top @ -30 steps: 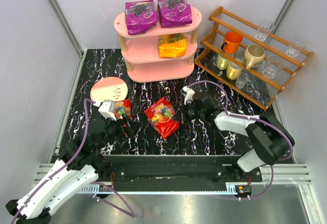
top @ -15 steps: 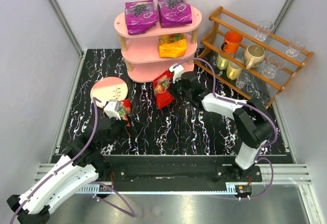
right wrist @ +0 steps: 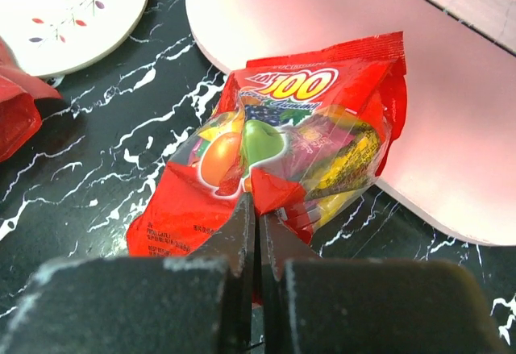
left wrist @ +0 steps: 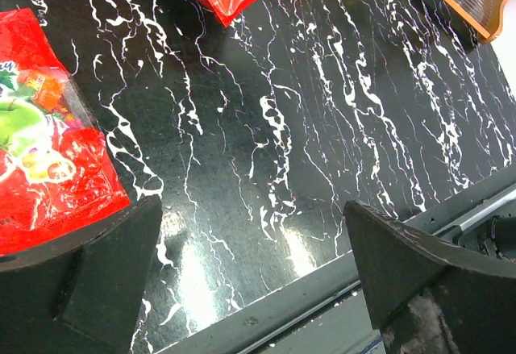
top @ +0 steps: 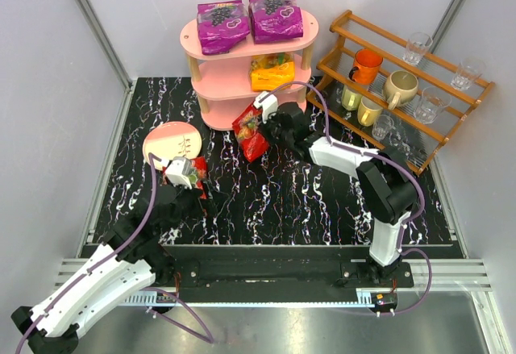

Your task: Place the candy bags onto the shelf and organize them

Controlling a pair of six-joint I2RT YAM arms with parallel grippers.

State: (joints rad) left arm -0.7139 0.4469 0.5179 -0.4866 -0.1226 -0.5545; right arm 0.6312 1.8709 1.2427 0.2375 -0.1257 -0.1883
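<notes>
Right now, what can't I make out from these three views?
- Second red bag: cut off by the left wrist view's edge. From above, the wrist of the open left end effector covers most of it.
- Orange bag: its back part sits under the top tier of the shelf.
- Held red bag, pinched in the right end effector: no view shows whether it touches the bottom tier.
- Purple bags: their print is too small to read from above.

pink shelf (top: 234, 89), light wood posts; purple candy bags (top: 222, 25) (top: 275, 17), orange candy bag (top: 272, 72). red candy bag (right wrist: 282, 144): yellow "100" lettering, multicolour fruit print; second red candy bag (left wrist: 40, 168) also fruit-printed. table (top: 322, 201) black with white veining, plate (top: 165, 140) pink-and-white, leaf motif.
</notes>
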